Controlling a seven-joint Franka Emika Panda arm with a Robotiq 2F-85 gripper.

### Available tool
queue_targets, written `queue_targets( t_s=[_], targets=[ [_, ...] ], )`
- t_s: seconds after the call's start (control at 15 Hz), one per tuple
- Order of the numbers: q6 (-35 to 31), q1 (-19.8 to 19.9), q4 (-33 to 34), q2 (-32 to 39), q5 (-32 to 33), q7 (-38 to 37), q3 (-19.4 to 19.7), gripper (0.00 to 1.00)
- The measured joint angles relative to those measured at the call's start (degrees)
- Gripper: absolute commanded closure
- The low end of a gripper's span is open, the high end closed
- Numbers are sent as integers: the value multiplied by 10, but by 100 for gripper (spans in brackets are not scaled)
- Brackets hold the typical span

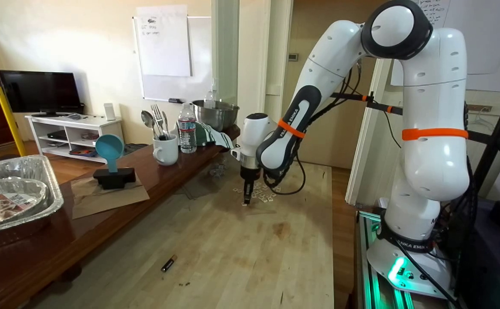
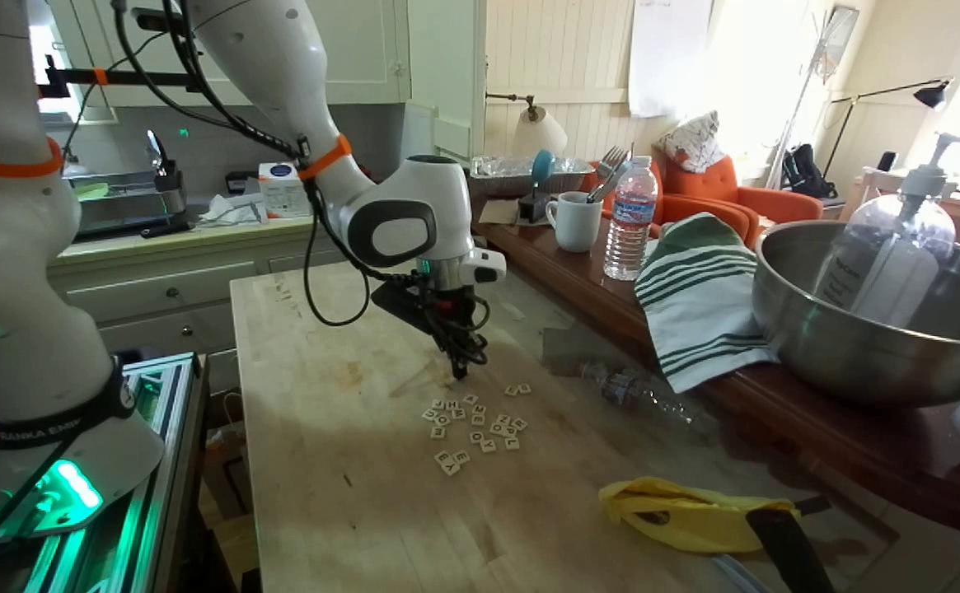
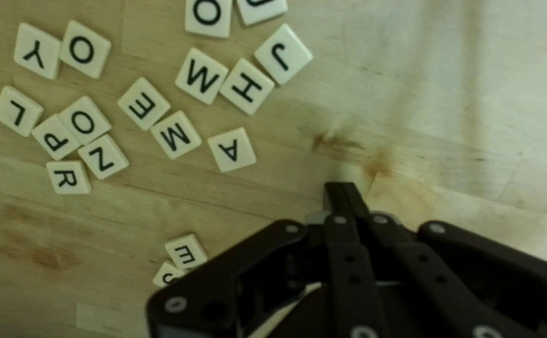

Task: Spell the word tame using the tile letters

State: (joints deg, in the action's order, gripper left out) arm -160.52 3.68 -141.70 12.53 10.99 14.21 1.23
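Observation:
Several cream tile letters lie flat and loosely scattered on the wooden table, seen in both exterior views and the wrist view. To the left of my fingertips in the wrist view are an A tile, an M tile and an E tile, the M close against the E. A further E tile lies lower, beside a tile partly covered by my gripper. My gripper points down at the table with its fingers pressed together, nothing between them. In an exterior view the gripper is at the edge of the tile group.
H, J and other tiles lie further up in the wrist view. A battery, a plastic bottle and a yellow item are on the table. A raised brown counter with a mug and steel bowl runs alongside.

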Motion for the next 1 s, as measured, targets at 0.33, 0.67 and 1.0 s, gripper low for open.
queue_targets(
  t_s=[0.33, 0.67, 1.0],
  targets=[
    [5, -1, 1, -4, -32, -8, -14, 100],
    [20, -8, 1, -32, -30, -54, -6, 100],
    [39, -9, 0, -45, 14, -94, 30, 100]
  ],
)
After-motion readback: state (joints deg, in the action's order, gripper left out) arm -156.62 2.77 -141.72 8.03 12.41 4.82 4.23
